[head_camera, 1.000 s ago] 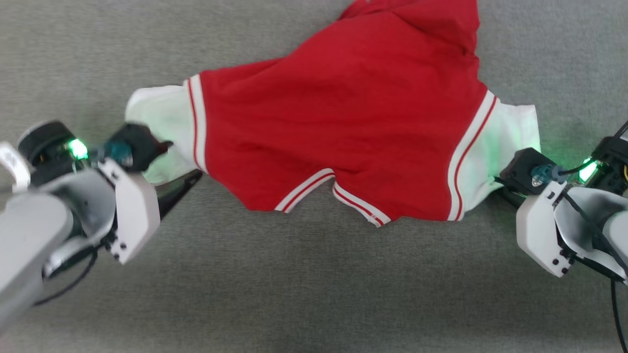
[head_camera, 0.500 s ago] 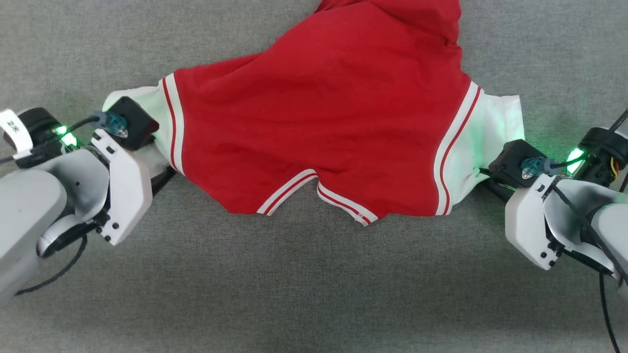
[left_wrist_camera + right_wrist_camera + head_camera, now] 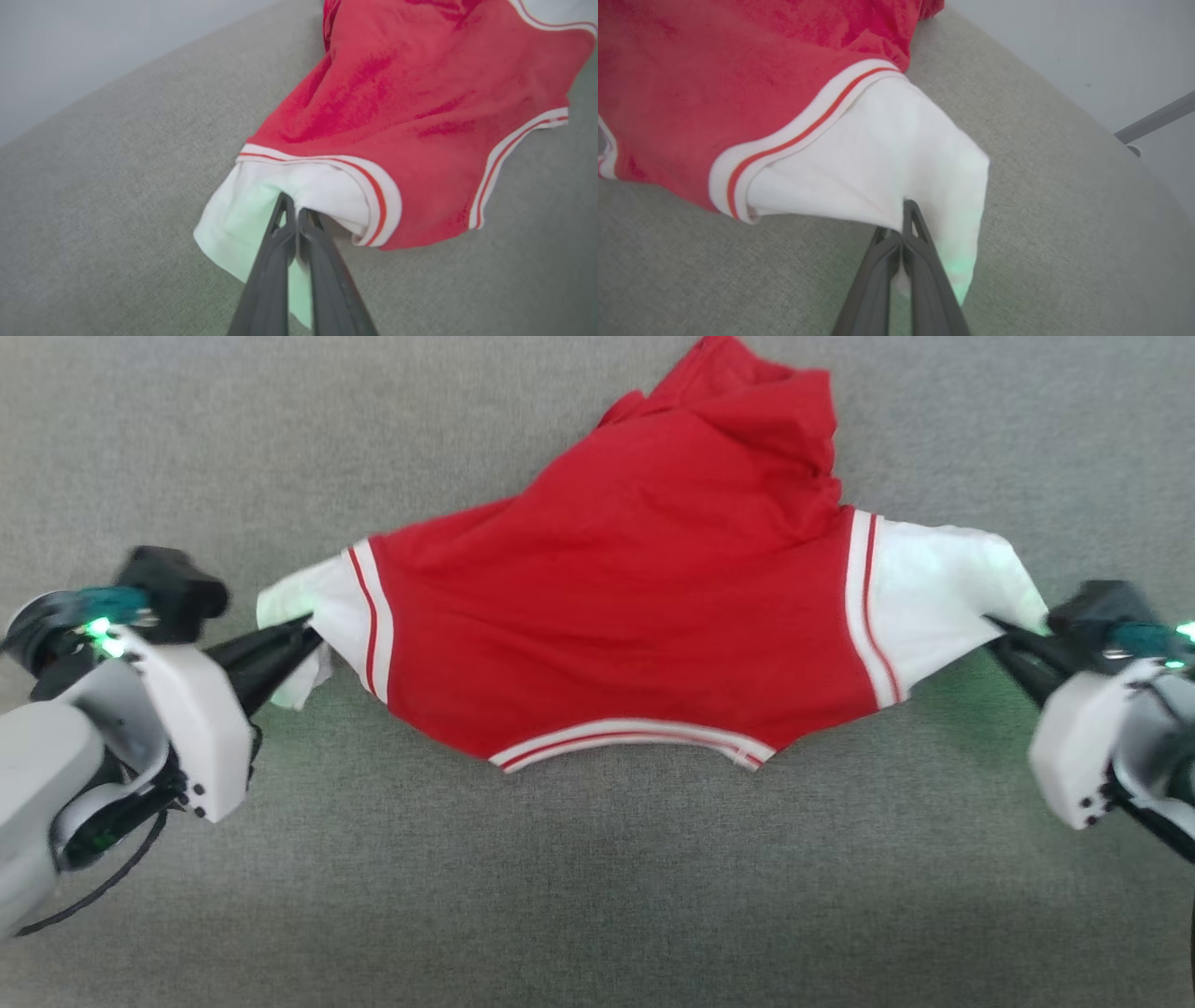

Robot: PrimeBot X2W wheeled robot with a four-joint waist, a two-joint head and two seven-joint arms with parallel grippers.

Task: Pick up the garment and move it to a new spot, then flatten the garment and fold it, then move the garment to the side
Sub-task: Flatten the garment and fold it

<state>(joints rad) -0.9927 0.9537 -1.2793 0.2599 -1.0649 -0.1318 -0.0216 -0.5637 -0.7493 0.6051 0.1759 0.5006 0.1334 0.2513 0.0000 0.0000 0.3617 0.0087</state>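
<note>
The garment [image 3: 616,616] is a red jersey with white sleeves and striped trim, stretched between my two arms over the grey surface. My left gripper [image 3: 303,633] is shut on its left white sleeve [image 3: 261,200]; the left wrist view has the dark fingers [image 3: 280,252] pinched together on the cloth. My right gripper [image 3: 997,627] is shut on the right white sleeve [image 3: 887,163], fingers [image 3: 920,261] pressed together in the fabric. The striped neck edge [image 3: 635,737] faces me. The body bunches toward the far side. No print is visible.
Grey fabric surface [image 3: 597,896] spreads all around the garment. A pale wall [image 3: 93,46] rises beyond its far edge. A grey bar [image 3: 1153,119] stands past the edge in the right wrist view.
My left gripper has shut on the left sleeve. Both arms have pulled apart and lifted, drawing the garment taut, and the neck edge has straightened.
</note>
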